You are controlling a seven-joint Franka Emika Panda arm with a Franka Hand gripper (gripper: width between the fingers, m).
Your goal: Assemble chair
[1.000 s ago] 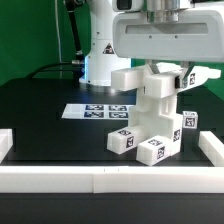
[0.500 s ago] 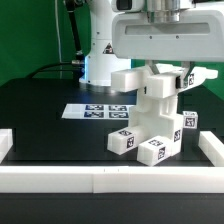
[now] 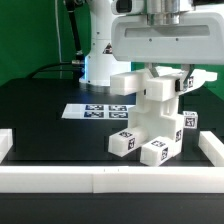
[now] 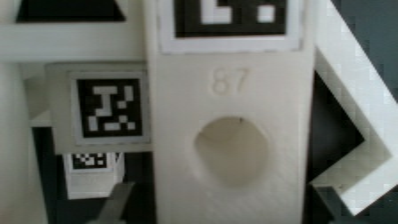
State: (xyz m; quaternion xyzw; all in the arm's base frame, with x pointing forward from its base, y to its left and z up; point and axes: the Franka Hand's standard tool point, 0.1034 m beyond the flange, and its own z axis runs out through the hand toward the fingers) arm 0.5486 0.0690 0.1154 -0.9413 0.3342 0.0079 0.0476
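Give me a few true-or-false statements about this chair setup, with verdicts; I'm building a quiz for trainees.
1. The chair parts are white and carry black-and-white square tags. True.
2. The marker board rests on top of the chair. False: it lies flat on the table, to the exterior view's left of the chair.
3. A white border rail runs along the table's near edge. True.
4. The table is white. False: it is black.

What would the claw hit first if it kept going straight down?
Most likely the chair: the claw points down at its topmost white part, which fills the wrist view, so it is very close. They already touch: the claw is holding that part. The black table lies well below.
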